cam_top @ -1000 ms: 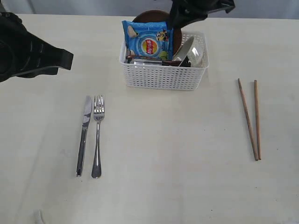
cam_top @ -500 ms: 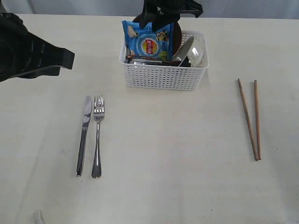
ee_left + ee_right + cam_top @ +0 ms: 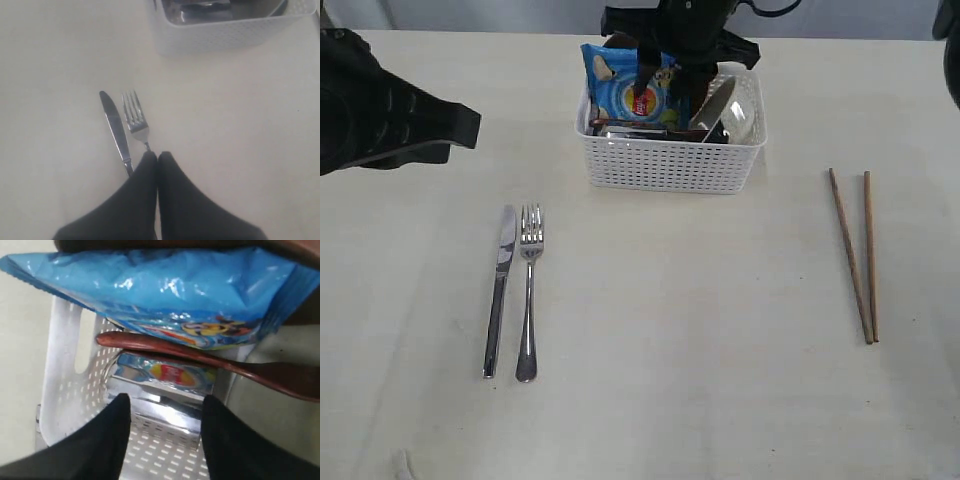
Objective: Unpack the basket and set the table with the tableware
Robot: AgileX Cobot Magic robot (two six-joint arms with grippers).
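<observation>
One knife (image 3: 499,290) and one fork (image 3: 529,290) are laid at 8 o'clock, two chopsticks (image 3: 858,255) at 3, one basket (image 3: 670,165) at 12 on the matte beige desk (image 3: 700,350). Left tool (image 3: 158,156) is kept shut, empty; right tool (image 3: 165,407) is spread open over the basket, nothing gripped.

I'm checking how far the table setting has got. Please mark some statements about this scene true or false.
1. The knife and fork lie side by side on the table, outside the basket. True.
2. The chopsticks are in the basket. False: they lie on the table, right of it in the exterior view.
3. The right gripper is open above the basket. True.
4. The left gripper holds the fork. False: it is shut on nothing.
5. The wooden spoon lies on the table. False: it is in the basket, next to the blue snack bag.
</observation>
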